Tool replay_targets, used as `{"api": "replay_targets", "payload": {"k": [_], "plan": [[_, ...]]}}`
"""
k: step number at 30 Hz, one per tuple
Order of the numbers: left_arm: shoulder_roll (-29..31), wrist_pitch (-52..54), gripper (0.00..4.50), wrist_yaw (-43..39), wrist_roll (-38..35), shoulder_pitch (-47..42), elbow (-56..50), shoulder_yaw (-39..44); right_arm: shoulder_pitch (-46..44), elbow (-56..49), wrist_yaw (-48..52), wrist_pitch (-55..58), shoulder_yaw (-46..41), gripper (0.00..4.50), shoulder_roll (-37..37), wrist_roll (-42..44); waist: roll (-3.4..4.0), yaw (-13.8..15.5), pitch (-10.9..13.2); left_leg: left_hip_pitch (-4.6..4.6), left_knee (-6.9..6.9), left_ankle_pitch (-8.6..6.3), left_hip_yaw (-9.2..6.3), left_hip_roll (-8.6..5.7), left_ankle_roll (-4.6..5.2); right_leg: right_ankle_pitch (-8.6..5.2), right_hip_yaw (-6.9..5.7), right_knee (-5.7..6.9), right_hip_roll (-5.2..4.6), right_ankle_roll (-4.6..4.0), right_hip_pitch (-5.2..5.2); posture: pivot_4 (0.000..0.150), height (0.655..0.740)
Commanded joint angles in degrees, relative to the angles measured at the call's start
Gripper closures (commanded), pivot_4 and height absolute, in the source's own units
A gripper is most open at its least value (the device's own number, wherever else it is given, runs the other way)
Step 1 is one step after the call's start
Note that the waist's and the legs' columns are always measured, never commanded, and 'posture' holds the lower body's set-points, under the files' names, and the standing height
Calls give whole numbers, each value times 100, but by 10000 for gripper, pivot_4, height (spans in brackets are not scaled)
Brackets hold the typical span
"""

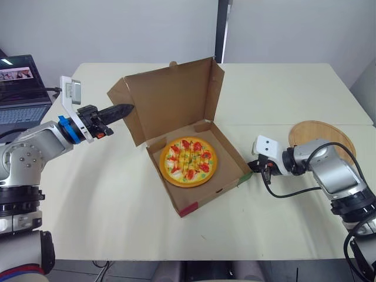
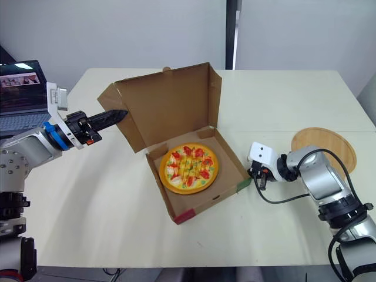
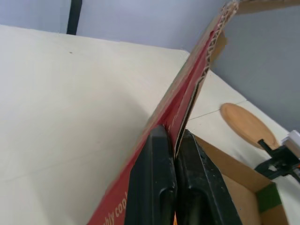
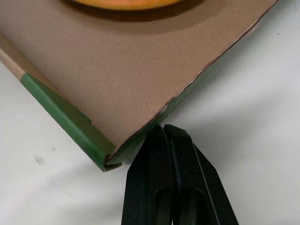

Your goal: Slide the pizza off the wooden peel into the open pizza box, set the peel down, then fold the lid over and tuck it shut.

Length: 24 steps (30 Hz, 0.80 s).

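The pizza (image 1: 188,161) is seen lying flat inside the box (image 1: 229,167), which is set near the middle of the table (image 1: 117,223). At the box's right-hand corner, the right gripper (image 4: 163,127) is shown by its wrist view with fingers pressed together and tips touching the green-edged wall; the contact is less plainly shown in the head views. The peel (image 1: 317,132) is laid flat by the table's right edge, apart from the box. Farther back, the lid (image 1: 170,100) is held upright, and the left wrist view shows its side edge pinched between the fingers of the left gripper (image 3: 174,133). A laptop (image 1: 20,97) is placed at the far left corner.
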Motion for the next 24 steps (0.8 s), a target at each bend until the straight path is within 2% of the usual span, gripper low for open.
{"api": "replay_targets", "payload": {"k": [1, 9, 15, 19, 22, 24], "plan": [[-70, -286, 45000, -243, 430, -190, 6, -18, 101, -563, -31, 162, -115, 44794, -28, 248, 0, -9, 0, -1, 0, 0, -1, 0, 0, 0, 0, 1, -1, 0, 0, 1500, 7400], [-408, -435, 45000, -550, 977, -422, 215, -18, 613, -1666, -211, 770, 21, 44794, -2, 683, -1, -10, 0, -7, 3, 0, -3, -2, 0, 1, -4, 1, -5, 1, -2, 1500, 7400], [-580, -521, 45000, -710, 1298, -600, 325, -48, 759, -1821, -708, 677, -106, 44794, 129, 645, -2, -18, 0, -6, 7, 0, -2, -2, 0, 1, -4, 4, -4, 2, -2, 1500, 7400], [-646, -574, 45000, -781, 1477, -683, 364, -61, 671, -1532, -703, 500, -867, 44794, -209, 900, -4, 16, 1, -8, 8, 0, -3, -6, 0, 2, -5, 3, -7, 3, -2, 1500, 7400], [-676, -588, 45000, -826, 1569, -715, 367, -45, 377, -1102, -1221, 288, -1335, 38921, 63, 957, -5, 25, 2, -6, 10, 0, 0, -6, 0, 3, -3, 2, -7, 4, 0, 1500, 7400], [-686, -590, 45000, -848, 1616, -716, 361, -28, 78, -897, -1645, 280, -1581, 31915, 449, 1068, -5, 23, 2, -4, 9, 0, -1, -2, 0, 4, -5, 5, -4, 2, 0, 1500, 7400]]}}
